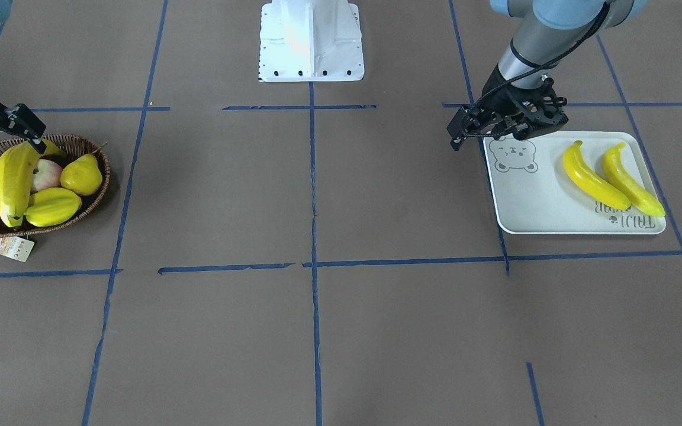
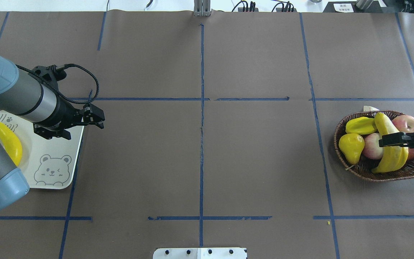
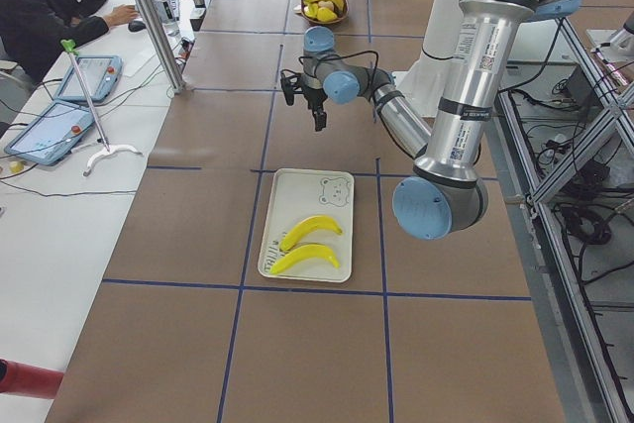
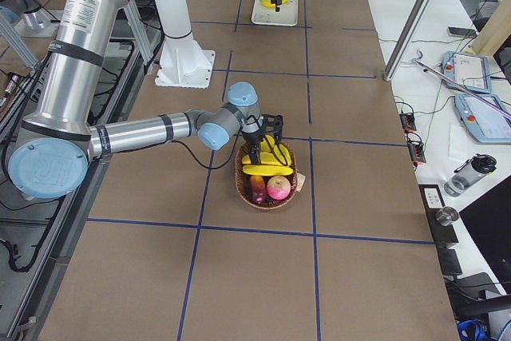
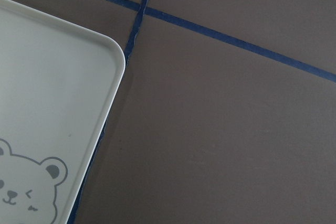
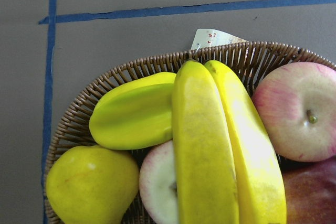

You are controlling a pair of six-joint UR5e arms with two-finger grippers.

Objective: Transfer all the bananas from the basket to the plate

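Right claw point(image 1: 9, 139) is hovering spread over two touching bananas point(image 1: 12, 183) in the basket point(image 1: 68, 219) — risking pinching both and dropping one mid-transfer.

Left arm point(image 2: 20, 100) and right arm point(image 4: 144, 137) extended, jaws apart.

Left arm point(image 2: 16, 99) half-hides plate point(image 2: 54, 147), bananas point(image 2: 9, 144) overhead.
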